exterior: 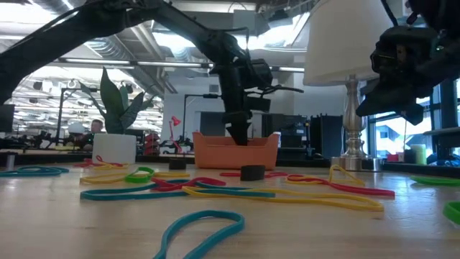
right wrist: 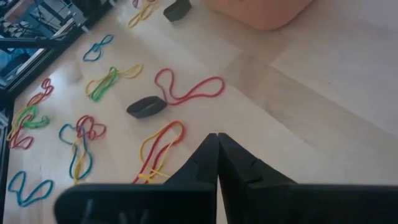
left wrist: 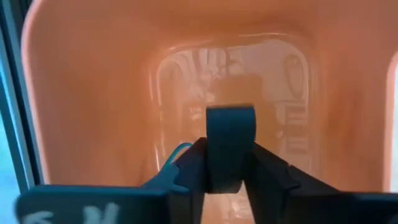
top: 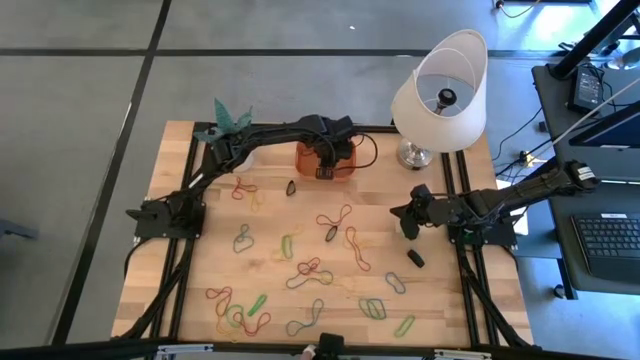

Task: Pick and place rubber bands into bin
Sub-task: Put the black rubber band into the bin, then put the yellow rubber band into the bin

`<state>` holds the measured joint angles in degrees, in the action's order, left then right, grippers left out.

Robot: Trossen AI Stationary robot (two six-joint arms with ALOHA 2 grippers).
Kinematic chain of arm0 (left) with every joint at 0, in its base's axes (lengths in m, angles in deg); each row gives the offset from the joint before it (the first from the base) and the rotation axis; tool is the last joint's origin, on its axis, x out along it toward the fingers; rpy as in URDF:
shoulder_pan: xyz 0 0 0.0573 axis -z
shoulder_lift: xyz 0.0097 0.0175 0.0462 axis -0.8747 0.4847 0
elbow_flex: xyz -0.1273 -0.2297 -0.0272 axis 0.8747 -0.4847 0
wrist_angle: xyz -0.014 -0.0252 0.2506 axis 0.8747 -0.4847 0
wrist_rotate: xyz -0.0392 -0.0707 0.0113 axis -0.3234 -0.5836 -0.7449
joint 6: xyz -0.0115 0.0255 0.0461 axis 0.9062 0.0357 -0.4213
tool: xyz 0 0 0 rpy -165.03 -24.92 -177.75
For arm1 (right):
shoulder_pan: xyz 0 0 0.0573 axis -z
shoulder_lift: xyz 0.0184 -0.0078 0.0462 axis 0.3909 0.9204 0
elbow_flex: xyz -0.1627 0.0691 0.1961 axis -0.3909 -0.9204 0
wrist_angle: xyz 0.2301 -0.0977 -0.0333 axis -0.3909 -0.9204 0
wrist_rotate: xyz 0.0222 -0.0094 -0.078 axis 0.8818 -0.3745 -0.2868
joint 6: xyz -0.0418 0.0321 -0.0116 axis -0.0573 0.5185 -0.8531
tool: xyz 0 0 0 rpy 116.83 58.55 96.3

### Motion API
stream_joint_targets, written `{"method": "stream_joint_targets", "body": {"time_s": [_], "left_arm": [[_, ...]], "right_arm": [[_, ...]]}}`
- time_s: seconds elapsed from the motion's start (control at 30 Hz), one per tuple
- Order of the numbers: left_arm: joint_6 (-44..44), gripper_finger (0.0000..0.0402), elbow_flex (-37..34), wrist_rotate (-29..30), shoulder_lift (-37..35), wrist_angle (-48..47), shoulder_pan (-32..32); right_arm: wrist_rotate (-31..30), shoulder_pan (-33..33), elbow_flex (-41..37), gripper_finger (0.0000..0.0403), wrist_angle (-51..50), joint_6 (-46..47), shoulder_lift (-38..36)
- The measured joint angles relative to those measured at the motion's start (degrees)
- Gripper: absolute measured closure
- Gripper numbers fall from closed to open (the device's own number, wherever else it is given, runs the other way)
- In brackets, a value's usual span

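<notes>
The orange bin (top: 325, 158) sits near the table's far edge, and in the low view the bin (exterior: 208, 152) stands behind the bands. My left gripper (top: 326, 165) reaches down into it, opening around a black rubber band (left wrist: 230, 143). A teal strand (left wrist: 176, 155) shows beside one finger. My right gripper (top: 408, 222) hovers shut above the table's right side, and in its own view the right gripper (right wrist: 217, 135) touches nothing. Many coloured rubber bands (top: 310, 272) lie flat on the wood, including black ones (top: 331, 232) (top: 415, 258) (right wrist: 147, 106). My left gripper is letting go of the black rubber band between its two fingers (left wrist: 186, 171), coming from above and pointing down into the bin. The band's flat loop (left wrist: 230, 124) sticks out past the fingertips toward the bin's floor. Whether it touches the floor, I cannot tell.
A white-shaded lamp (top: 440, 95) stands at the far right corner next to the bin. A white plant pot (exterior: 115, 147) stands at the far left. Black rails (top: 465, 270) run along the table's sides. Bare wood lies between the right gripper and the bin (right wrist: 298, 74).
</notes>
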<state>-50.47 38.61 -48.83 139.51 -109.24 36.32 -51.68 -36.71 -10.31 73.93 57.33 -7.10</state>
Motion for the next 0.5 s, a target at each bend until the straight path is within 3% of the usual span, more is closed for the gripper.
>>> {"method": "stream_joint_targets", "body": {"time_s": [0.27, 0.5], "left_arm": [[1.59, 0.0244, 0.0, 2.27, -0.01, -0.44, 0.05], [3.01, 0.0239, 0.0, 7.03, -2.59, -0.41, 0.8]], "right_arm": [[0.0, 0.13, 0.0, 0.0396, -0.01, -0.05, -0.01], [0.09, 0.13, 0.0, 0.0396, 0.28, 0.01, 0.0]]}}
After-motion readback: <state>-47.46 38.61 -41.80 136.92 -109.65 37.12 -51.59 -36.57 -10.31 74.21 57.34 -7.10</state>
